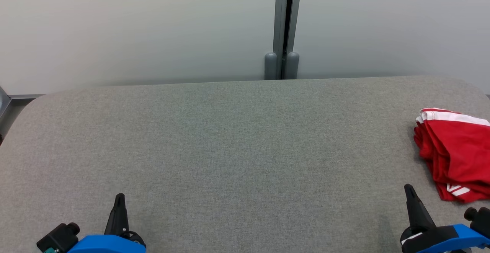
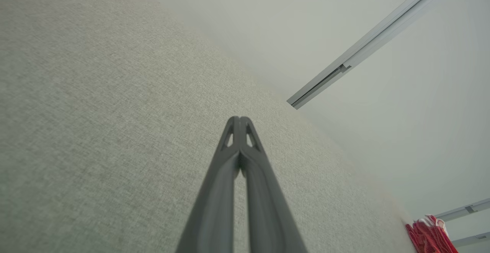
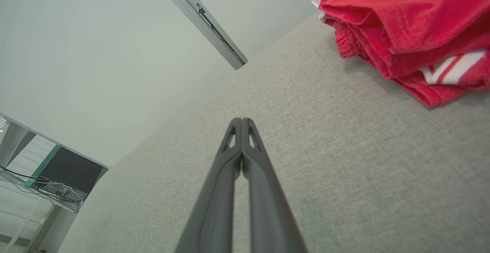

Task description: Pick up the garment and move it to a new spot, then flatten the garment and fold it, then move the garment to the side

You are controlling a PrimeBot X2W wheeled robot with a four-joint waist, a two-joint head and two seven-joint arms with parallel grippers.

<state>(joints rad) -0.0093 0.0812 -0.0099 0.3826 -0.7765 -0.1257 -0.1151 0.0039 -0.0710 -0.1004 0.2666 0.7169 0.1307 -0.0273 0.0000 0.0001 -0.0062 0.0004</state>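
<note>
A red garment (image 1: 455, 155) with white stripes lies folded in a bundle at the right edge of the grey fabric-covered table (image 1: 237, 146). The right wrist view has the garment (image 3: 405, 31) at its upper right, and it appears small in the left wrist view as a red garment (image 2: 430, 235) at the lower right. My left gripper (image 1: 120, 196) rests shut and empty at the lower left, over bare table. My right gripper (image 1: 409, 188) is shut and empty at the lower right, just left of the garment's near corner. Both pairs of fingers (image 2: 240, 121) (image 3: 242, 121) are pressed together.
A pale wall with a grey vertical post (image 1: 284, 27) stands right behind the table's far edge. The table's rounded corners fall away at far left and far right. A desk with cables (image 3: 57, 188) is visible beyond the table.
</note>
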